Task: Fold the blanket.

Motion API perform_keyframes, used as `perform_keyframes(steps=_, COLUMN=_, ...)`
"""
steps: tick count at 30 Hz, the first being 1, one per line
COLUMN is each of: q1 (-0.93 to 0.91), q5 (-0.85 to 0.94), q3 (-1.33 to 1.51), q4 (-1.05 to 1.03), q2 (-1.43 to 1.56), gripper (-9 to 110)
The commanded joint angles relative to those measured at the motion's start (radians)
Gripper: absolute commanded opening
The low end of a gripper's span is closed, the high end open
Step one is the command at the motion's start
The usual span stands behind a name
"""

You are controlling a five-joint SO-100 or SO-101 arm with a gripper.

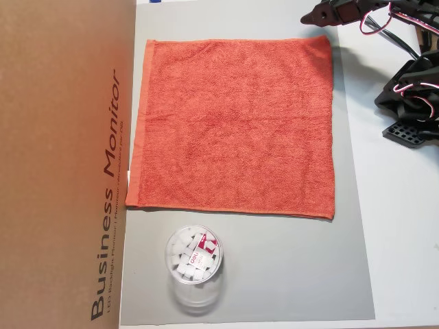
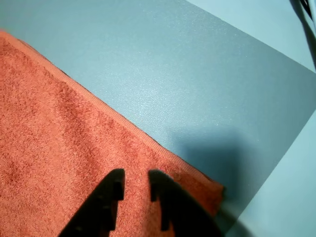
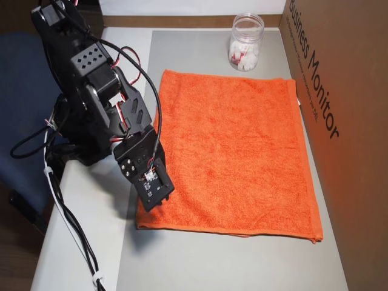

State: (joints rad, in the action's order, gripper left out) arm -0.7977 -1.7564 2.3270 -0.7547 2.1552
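Note:
The blanket (image 1: pixel 236 123) is an orange-red terry towel lying flat and unfolded on a grey mat (image 1: pixel 274 274). It also shows in the wrist view (image 2: pixel 59 148) and in the other overhead view (image 3: pixel 236 151). My gripper (image 1: pixel 310 18) hangs over the towel's corner nearest the arm, the upper right corner in one overhead view. In the wrist view my gripper (image 2: pixel 136 180) has its two black fingers a narrow gap apart just above the pile, with nothing between them. In the other overhead view the gripper (image 3: pixel 153 193) is just above that corner and its fingertips are hidden.
A tall brown cardboard box (image 1: pixel 62 164) marked "Business Monitor" stands along one towel edge, also seen in the other overhead view (image 3: pixel 339 121). A clear plastic jar (image 1: pixel 194 264) of white pieces stands on the mat beyond the towel. The arm's base (image 1: pixel 411 89) and cables sit beside the mat.

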Motion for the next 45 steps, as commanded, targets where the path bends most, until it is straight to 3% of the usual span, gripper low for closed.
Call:
perform_keyframes(steps=1, q1=0.003, q5=0.003, q3=-0.009, q4=0.0, q2=0.032, gripper=13)
perform_keyframes(steps=10, q1=-0.037, q5=0.015, q3=0.083, q4=-0.014, q2=0.029, gripper=18)
perform_keyframes(steps=15, q1=-0.071, q5=0.124, q3=0.077, q4=-0.181, q2=0.018, gripper=17)
perform_keyframes(steps=21, q1=-0.083, q5=0.135, q3=0.086, q4=-0.259, q2=0.017, gripper=17)
perform_keyframes(steps=34, q1=-0.1, q5=0.135, q3=0.193, q4=-0.107, q2=0.008, gripper=18)
perform_keyframes(steps=45, q1=-0.103, q5=0.137, q3=0.147, q4=0.015, q2=-0.206, gripper=17)
